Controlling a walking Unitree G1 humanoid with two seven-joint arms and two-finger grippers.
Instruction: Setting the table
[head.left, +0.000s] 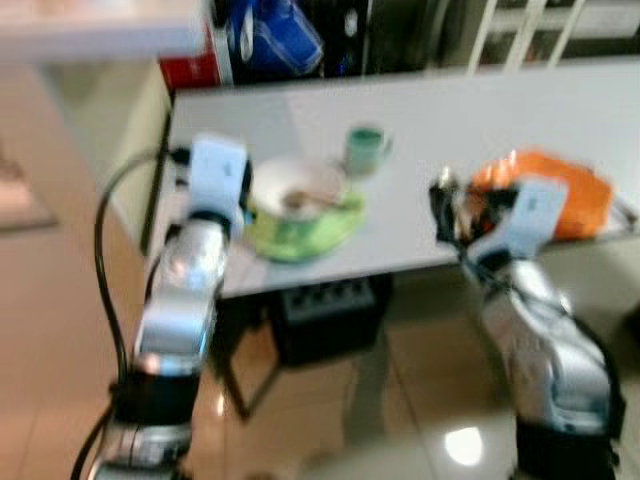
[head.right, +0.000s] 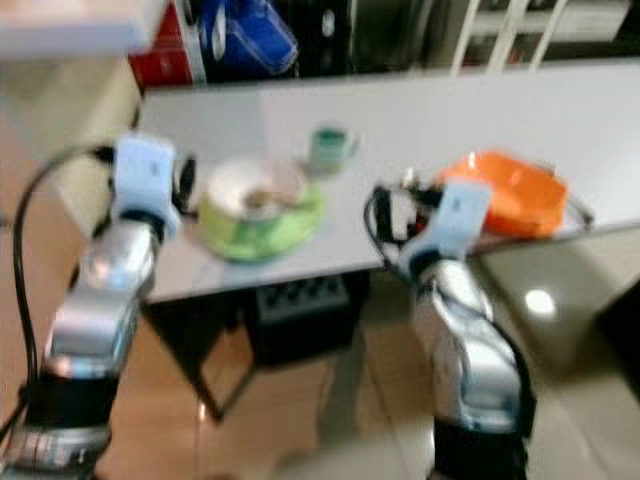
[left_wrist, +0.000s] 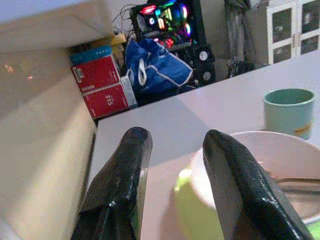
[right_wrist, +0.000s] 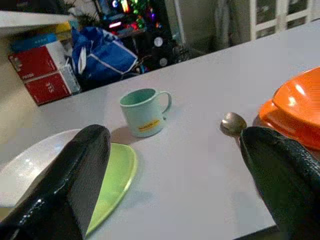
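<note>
The white bowl on the green plate was seen just beside the left gripper's parted fingers; the right gripper was held wide open near the spoon.

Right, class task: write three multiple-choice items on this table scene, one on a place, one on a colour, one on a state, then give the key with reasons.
1. Where does the white bowl sit?
A. on the green plate
B. on the floor
C. inside the mug

2. What colour is the dish near the right hand?
A. blue
B. orange
C. black

3. How do the left hand fingers stand?
A. clamped on the mug
B. shut on a spoon
C. apart, holding nothing

Key: 1 A, the bowl rests on the plate on the grey table. 2 B, the dish is bright orange. 3 C, the left wrist view shows a gap between the two fingers with just tabletop and the edge of the plate and bowl beyond.
</note>
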